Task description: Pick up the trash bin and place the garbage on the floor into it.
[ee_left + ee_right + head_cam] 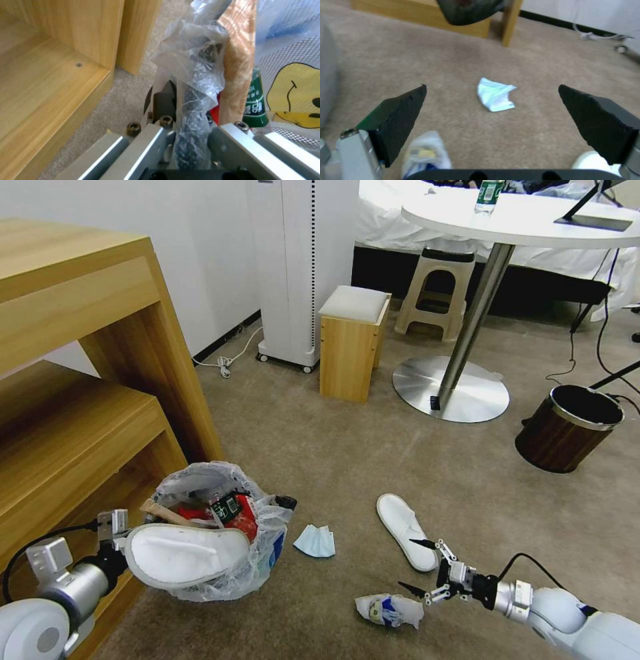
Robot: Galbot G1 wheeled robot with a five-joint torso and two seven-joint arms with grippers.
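My left gripper (pixel 122 528) is shut on the rim of the trash bin (pixel 267 553), holding it tilted just above the floor (pixel 320 460) beside the wooden shelf. In the left wrist view the fingers (pixel 160 100) pinch the rim and its clear bag (pixel 193 75). A white slipper (pixel 187 553) lies across the bin's mouth over red wrappers (pixel 243 523). On the carpet lie a light-blue mask (pixel 315 541), a second white slipper (pixel 405 530) and a crushed blue-white plastic wrapper (pixel 390 610). My right gripper (pixel 410 564) is open, low between the plastic wrapper and the slipper, pointed toward the mask (pixel 495 96).
A wooden shelf unit (pixel 80 380) stands close on the left. Ahead are a small wooden stool (pixel 353 343), a white floor appliance (pixel 307 267) and a round table's metal base (pixel 450 387). A wood-brown metal-rimmed bin (pixel 570 427) and cables sit to the right.
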